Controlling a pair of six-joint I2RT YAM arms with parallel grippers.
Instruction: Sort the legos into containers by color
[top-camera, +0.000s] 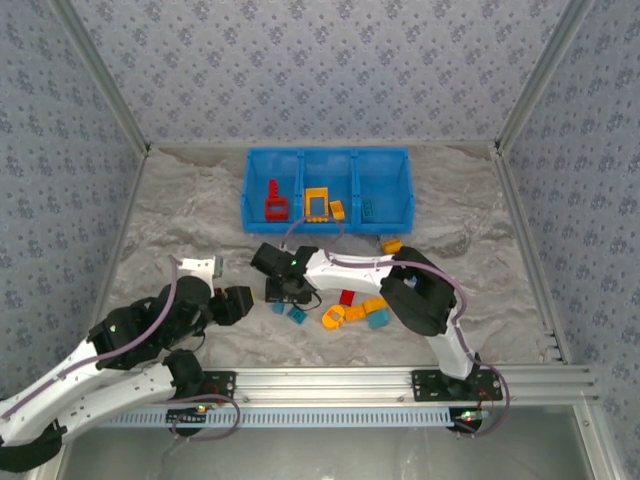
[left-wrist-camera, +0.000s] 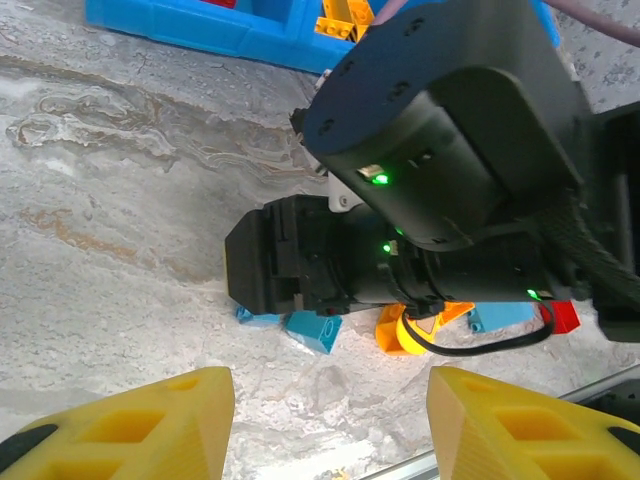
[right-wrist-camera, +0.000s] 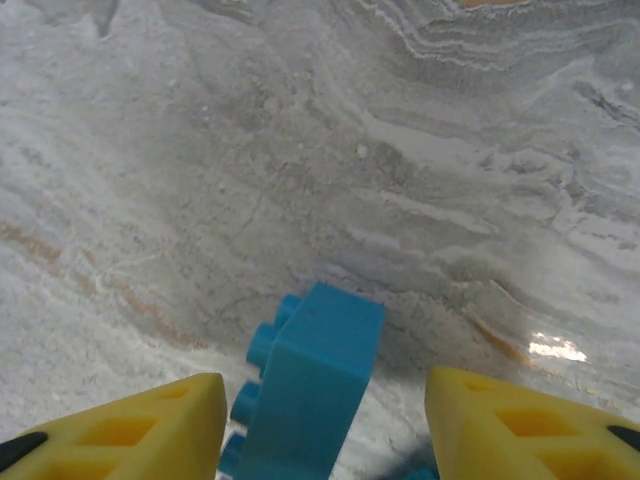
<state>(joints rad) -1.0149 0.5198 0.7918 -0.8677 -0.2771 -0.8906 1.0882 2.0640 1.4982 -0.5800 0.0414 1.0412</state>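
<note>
Teal studded plastic brick (right-wrist-camera: 305, 390), studs facing sideways, on the grey marbled surface (right-wrist-camera: 400, 150) between the yellow fingers (right-wrist-camera: 130, 430) of the right hand (right-wrist-camera: 325, 425). The fingers are parted with a gap on one side, not yet clamped.

Left hand (left-wrist-camera: 330, 420): released, empty, facing the right arm.

Bright blue three-compartment plastic bin (top-camera: 250, 190):
- Left compartment: red bricks (top-camera: 273, 203).
- Middle compartment: yellow-orange frame (top-camera: 318, 203) and one more orange piece.
- Right compartment: one bluish piece, hard to make out.

Loose by the right hand: other teal bricks (top-camera: 378, 318), orange bricks (top-camera: 345, 315), one red brick (top-camera: 347, 297). Just beside the bin: an orange brick (top-camera: 392, 245).

Judgement: partly sorted. Every colour has pieces left to sort, and the teal pick-up is under way.
</note>
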